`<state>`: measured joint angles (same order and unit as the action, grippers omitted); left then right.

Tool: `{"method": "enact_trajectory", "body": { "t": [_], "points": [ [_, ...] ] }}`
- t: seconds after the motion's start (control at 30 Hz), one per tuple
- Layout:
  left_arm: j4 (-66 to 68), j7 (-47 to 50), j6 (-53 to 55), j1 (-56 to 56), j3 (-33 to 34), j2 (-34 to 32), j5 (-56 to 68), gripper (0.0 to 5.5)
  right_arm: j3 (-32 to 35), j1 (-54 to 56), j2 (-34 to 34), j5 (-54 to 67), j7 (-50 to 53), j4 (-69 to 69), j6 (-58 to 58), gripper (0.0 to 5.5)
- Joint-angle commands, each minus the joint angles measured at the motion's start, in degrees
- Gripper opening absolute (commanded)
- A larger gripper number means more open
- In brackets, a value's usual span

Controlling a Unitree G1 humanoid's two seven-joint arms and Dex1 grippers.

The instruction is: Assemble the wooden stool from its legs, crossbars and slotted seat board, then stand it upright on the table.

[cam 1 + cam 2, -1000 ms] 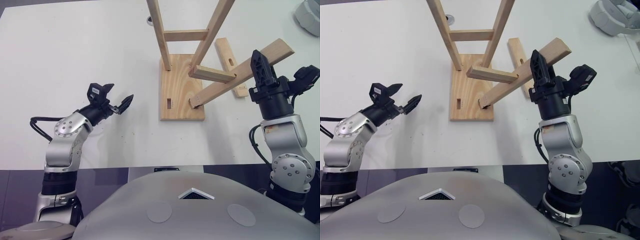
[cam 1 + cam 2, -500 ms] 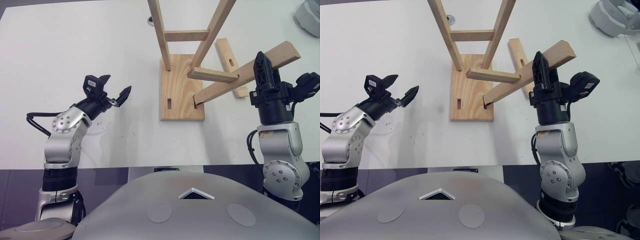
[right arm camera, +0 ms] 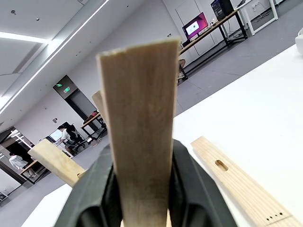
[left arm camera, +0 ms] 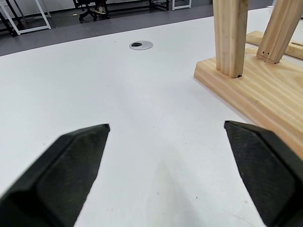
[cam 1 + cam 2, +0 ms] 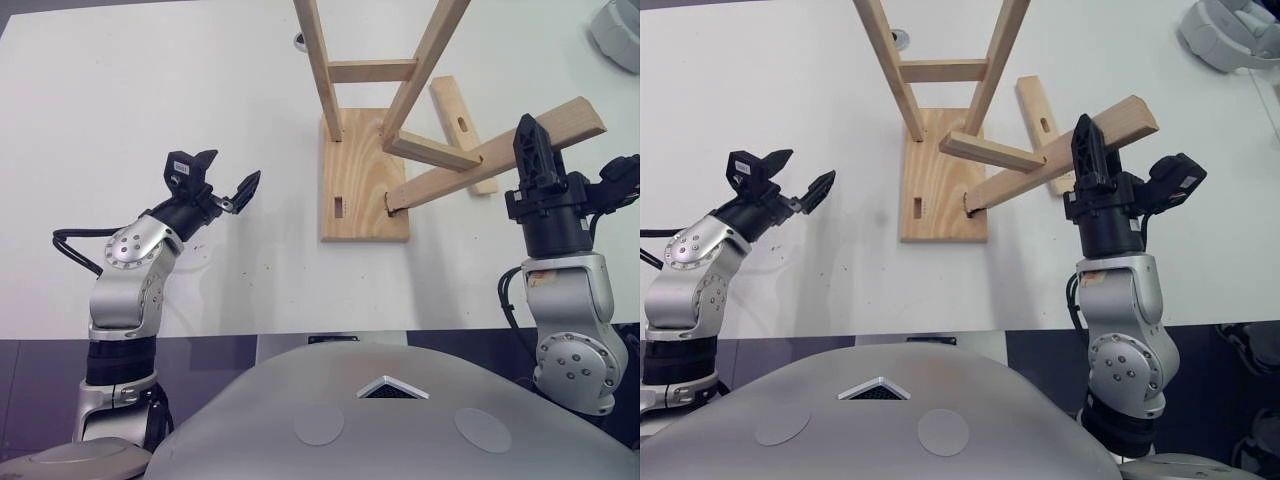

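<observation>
Right now my right gripper (image 5: 530,160) is clamped tight across a leg (image 5: 465,168), both fingers flat against its faces, nothing else in hand.

- Leg's long axis: runs from 2 o'clock (free end, raised) down to 8 o'clock, where its foot meets the seat board (image 5: 360,225) at the board's near right corner. A short crossbar (image 5: 432,150) juts off it toward 10 o'clock.
- Seat board lies flat on the table (image 5: 150,90), at about 9 o'clock from my right gripper. Two standing legs (image 5: 318,60) rise from its far end.
- Cannot tell whether the foot is in its slot or only resting at the edge. My guess: the leg must tip up toward 12 o'clock to seat.
- Left gripper (image 5: 228,170) spread wide, holding nothing, with the board at its 3 o'clock; the left is the nearer.
- Loose slotted piece (image 5: 458,115) flat on the table behind the leg.
- Writing: white tag (image 5: 181,167) on left gripper, too small to read.
</observation>
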<state>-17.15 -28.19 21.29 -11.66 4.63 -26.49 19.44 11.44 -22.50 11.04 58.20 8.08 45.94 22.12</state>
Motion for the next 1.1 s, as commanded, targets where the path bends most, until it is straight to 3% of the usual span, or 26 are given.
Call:
{"method": "enact_trajectory", "body": {
  "t": [0.03, 0.63, 0.93, 1.1],
  "points": [
    [-0.45, 0.99, 0.16, -0.11, -0.26, 0.50, -1.34, 4.47, 0.27, 1.41, 1.27, 0.33, 1.13, 2.24, 0.95, 1.05],
    [-1.05, 0.78, 0.40, 0.79, 0.19, 0.80, -3.19, 4.47, -2.08, -0.33, 3.52, -8.33, 1.03, 3.38, 2.78, 1.05],
    [-1.35, 1.33, 0.32, 0.99, 0.61, 0.92, -3.47, 4.47, -10.14, 0.60, 12.08, -33.36, -0.83, 0.27, 4.22, 1.05],
    [-1.39, 2.11, 0.18, 1.13, 0.50, 1.11, -3.44, 4.47, -11.02, 1.79, 10.90, -35.09, -2.24, -1.44, 5.09, 1.07]
  ]
}}
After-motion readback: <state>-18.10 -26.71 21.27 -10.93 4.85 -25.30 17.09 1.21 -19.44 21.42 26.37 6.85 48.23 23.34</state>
